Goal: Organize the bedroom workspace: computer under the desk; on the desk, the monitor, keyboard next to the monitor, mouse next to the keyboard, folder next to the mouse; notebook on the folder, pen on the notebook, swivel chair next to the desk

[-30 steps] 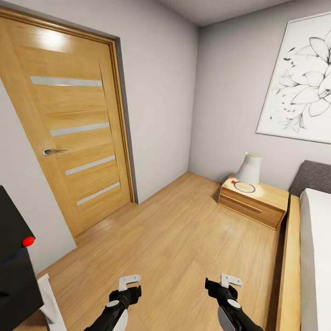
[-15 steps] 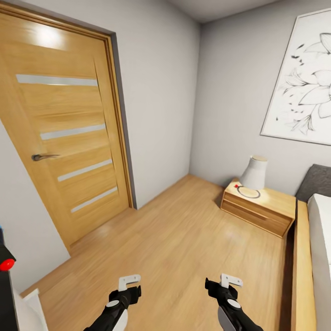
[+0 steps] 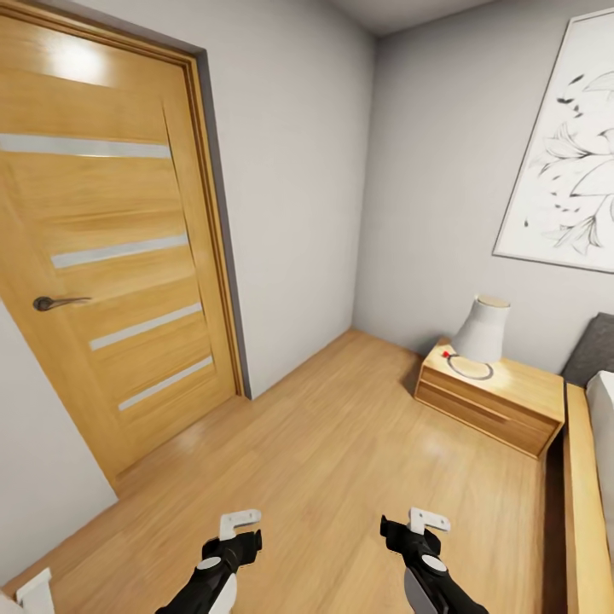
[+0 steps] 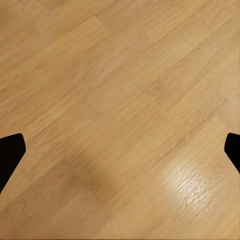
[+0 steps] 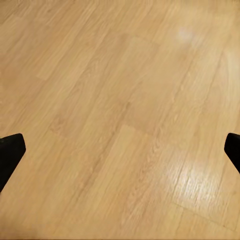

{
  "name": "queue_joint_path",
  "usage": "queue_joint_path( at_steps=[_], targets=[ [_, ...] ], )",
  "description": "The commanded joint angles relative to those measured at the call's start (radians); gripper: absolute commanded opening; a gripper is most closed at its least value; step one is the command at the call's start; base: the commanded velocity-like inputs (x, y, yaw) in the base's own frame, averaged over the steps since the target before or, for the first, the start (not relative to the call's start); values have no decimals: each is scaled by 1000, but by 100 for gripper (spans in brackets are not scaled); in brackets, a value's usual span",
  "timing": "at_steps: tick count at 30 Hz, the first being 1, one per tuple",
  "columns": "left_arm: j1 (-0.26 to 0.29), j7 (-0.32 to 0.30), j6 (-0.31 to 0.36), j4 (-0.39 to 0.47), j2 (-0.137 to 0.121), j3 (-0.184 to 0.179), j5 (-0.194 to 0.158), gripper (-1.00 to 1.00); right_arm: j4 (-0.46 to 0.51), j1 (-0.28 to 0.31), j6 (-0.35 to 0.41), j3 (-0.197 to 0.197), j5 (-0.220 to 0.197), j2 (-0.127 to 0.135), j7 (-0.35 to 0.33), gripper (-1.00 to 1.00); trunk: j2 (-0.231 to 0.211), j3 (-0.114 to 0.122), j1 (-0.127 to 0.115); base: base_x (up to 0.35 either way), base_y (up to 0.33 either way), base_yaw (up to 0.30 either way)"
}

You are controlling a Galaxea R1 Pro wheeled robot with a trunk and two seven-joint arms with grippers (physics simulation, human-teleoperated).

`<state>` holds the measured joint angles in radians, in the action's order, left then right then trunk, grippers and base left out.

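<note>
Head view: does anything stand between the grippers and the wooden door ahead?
Nothing visible does: bare wood plank floor runs from the open left gripper and right gripper to the closed light wooden door.

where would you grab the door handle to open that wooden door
Grip the free end of the lever door handle, coming at it head-on from the room side. It is a slim horizontal bar pivoting on a round rose on the wooden door, so the fingers should close above and below it.

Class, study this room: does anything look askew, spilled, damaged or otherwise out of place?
Nothing stands out. The wooden door is shut in its frame, the lamp stands upright on the bedside table, the flower picture hangs on the wall, and the plank floor shows no spill.
</note>
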<state>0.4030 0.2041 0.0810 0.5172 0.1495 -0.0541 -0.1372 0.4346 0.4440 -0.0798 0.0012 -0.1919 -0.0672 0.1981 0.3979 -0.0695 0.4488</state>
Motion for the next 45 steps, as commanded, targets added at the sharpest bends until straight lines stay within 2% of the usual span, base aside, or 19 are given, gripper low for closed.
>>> queue_joint_path(
  at_steps=[1, 6, 8, 10, 11, 15, 17, 18, 23, 24, 28, 34, 45],
  targets=[
    [0, 7, 5, 2, -1, -6, -10, 100, 0, 1, -5, 0, -9, 0, 1, 100, 2, -2, 1, 321, 0, 0],
    [0, 8, 5, -14, -3, -6, -12, 100, -5, 0, -6, 0, -8, -1, 1, 100, 2, -2, 1, 321, 0, 0],
    [0, 8, 4, -58, -4, -6, -11, 100, -7, -3, -10, 0, -3, -1, 1, 100, 2, -2, 1, 321, 0, 0],
    [0, 8, -22, -144, -7, -6, -10, 100, -12, -25, -54, 0, 37, -1, 0, 100, 2, -2, 1, 321, 0, 0],
    [0, 8, -56, -201, -10, -7, -11, 100, -23, -48, -95, 0, 70, 0, -1, 100, 2, -2, 1, 321, 0, 0],
    [0, 8, -132, -313, -14, -7, -11, 100, -57, -101, -182, 0, 127, 1, -1, 100, 2, -2, 1, 321, 0, 0],
    [0, 8, -184, -390, -16, -7, -11, 100, -88, -133, -249, -1, 157, 1, 0, 100, 2, -2, 1, 321, 0, 0],
    [1, 7, -251, -462, -30, -7, -12, 100, -157, -172, -355, 0, 181, 1, 2, 100, 2, -2, 1, 321, 0, 0],
    [-15, 6, -303, -488, -57, -7, -12, 100, -277, -190, -471, 0, 195, 0, 1, 100, 2, -2, 1, 320, 0, 0],
    [-45, 6, -337, -493, -65, -7, -12, 100, -344, -194, -518, 0, 209, 0, 0, 100, 2, -2, 1, 315, 0, 0],
    [-92, 6, -441, -496, -85, -7, -12, 100, -428, -199, -576, 0, 245, 0, -3, 100, 2, -2, 1, 313, 0, 0],
    [-109, 3, -504, -497, -100, -7, -12, 100, -450, -210, -596, 0, 257, 0, -4, 100, 2, -2, 1, 309, 0, 0],
    [-114, 3, -532, -497, -106, -6, -13, 100, -457, -215, -601, 0, 262, 2, -5, 100, 2, -2, 1, 122, 0, 0]
  ],
)
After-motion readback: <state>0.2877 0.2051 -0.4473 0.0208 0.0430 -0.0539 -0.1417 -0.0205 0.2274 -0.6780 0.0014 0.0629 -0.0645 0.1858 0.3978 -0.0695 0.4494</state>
